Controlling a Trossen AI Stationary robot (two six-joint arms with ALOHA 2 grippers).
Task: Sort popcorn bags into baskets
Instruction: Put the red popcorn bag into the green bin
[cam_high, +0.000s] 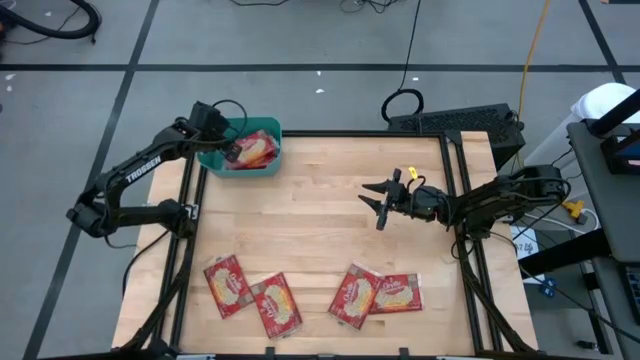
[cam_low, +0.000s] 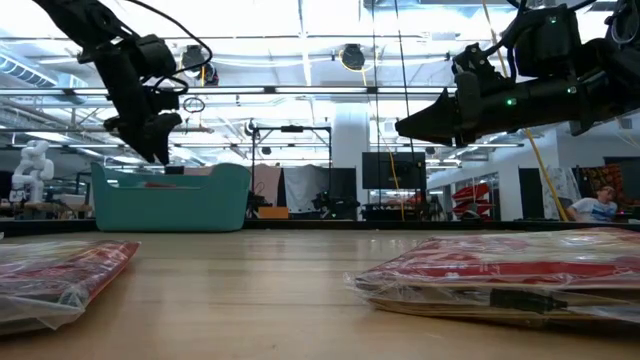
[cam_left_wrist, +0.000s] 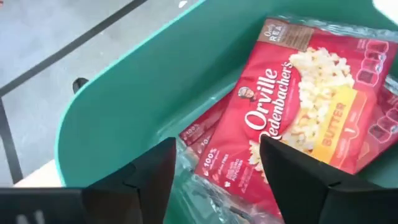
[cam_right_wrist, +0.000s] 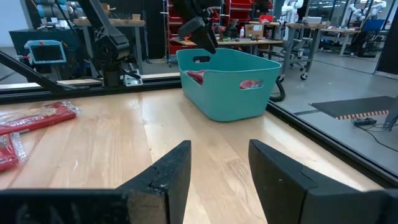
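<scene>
The teal basket (cam_high: 268, 165) stands at the table's far left corner, also seen as the basket (cam_low: 170, 197) (cam_right_wrist: 230, 87). Red popcorn bags (cam_left_wrist: 305, 106) lie inside it, overlapping. My left gripper (cam_high: 226, 150) (cam_left_wrist: 217, 180) hangs open just above the basket's inside, its fingers standing over the bags without touching them. My right gripper (cam_high: 379, 208) (cam_right_wrist: 217, 174) is open and hovers over bare wood right of the table's middle, pointing toward the basket. Several more bags lie flat near the table's near edge: two on the left (cam_high: 228, 285) (cam_high: 277, 305), two overlapping on the right (cam_high: 352, 295) (cam_high: 398, 293).
Black rails (cam_high: 462, 190) run along the table's left, right and far sides. A cable and dark gear (cam_high: 450, 120) lie beyond the far edge. Bare wood (cam_high: 300, 220) stretches between the basket and the near bags. In the low view, bags (cam_low: 500, 265) (cam_low: 60, 265) fill the foreground.
</scene>
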